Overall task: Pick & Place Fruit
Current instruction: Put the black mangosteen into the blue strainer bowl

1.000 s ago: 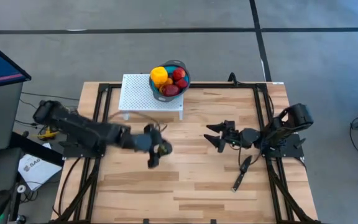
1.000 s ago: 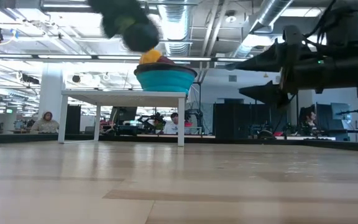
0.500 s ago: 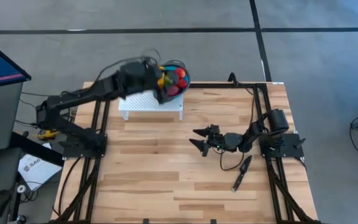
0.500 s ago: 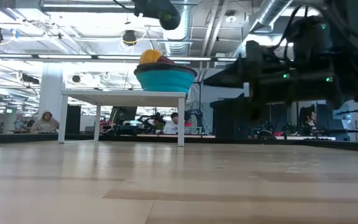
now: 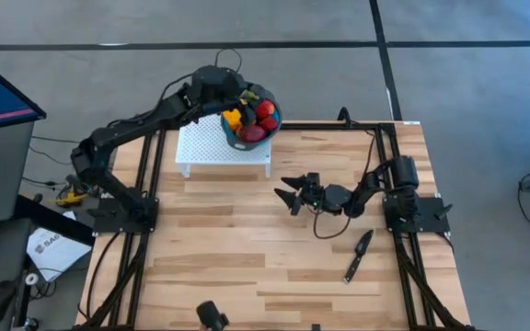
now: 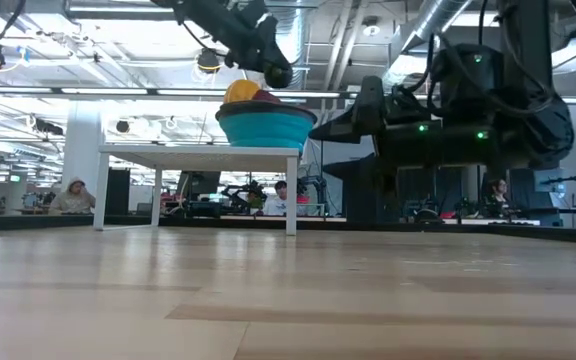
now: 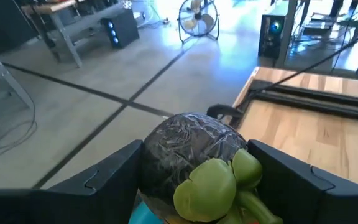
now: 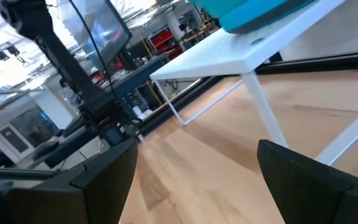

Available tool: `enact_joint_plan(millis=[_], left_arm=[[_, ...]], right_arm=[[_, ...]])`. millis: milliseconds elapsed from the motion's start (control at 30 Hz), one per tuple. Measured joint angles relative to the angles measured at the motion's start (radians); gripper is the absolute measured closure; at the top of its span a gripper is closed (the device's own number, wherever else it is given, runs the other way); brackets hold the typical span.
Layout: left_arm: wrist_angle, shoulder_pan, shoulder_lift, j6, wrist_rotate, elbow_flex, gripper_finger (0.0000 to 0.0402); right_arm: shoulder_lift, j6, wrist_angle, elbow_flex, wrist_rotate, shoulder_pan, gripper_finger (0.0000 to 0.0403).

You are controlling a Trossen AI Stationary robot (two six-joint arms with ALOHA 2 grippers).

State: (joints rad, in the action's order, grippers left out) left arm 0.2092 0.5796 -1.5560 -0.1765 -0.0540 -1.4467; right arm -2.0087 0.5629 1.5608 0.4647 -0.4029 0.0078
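Observation:
My left gripper (image 5: 231,99) is over the left rim of the blue bowl (image 5: 270,124), shut on a dark purple fruit (image 7: 185,140) with a green stalk end. The bowl stands on a white perforated stand (image 5: 212,145) at the table's far edge and holds red fruit (image 5: 265,110), a yellow piece (image 5: 235,118) and others. In the low view the left gripper (image 6: 271,68) hangs just above the bowl (image 6: 266,127). My right gripper (image 5: 291,195) hovers open over the table's middle, right of centre, pointing left. My left gripper pinches the dark purple fruit by its two opposite sides (image 7: 151,155), one finger (image 7: 104,183) on each side. The green stalk end (image 7: 213,180) faces back toward the wrist. The fingers slant down from the table's left. The fruit is lifted clear, above the bowl.
A black-handled knife (image 5: 357,255) lies on the table near the right arm's base. A small dark object (image 5: 212,315) sits at the near edge. The wooden table (image 5: 247,267) shows bare boards in front of the stand. Black frame rails run along both sides.
My left gripper has risen from the table's middle and swung toward the far edge, carrying the fruit up to the bowl's left rim. My right gripper has moved toward the table's left, staying open.

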Motion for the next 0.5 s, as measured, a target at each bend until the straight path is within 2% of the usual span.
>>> enact_joint_plan(millis=[500], left_arm=[[0.057,0.002,-0.012,0.0,-0.005,0.017,0.0126]], right_arm=[[0.0,0.017,-0.012,0.0,0.065,-0.021,0.0079]])
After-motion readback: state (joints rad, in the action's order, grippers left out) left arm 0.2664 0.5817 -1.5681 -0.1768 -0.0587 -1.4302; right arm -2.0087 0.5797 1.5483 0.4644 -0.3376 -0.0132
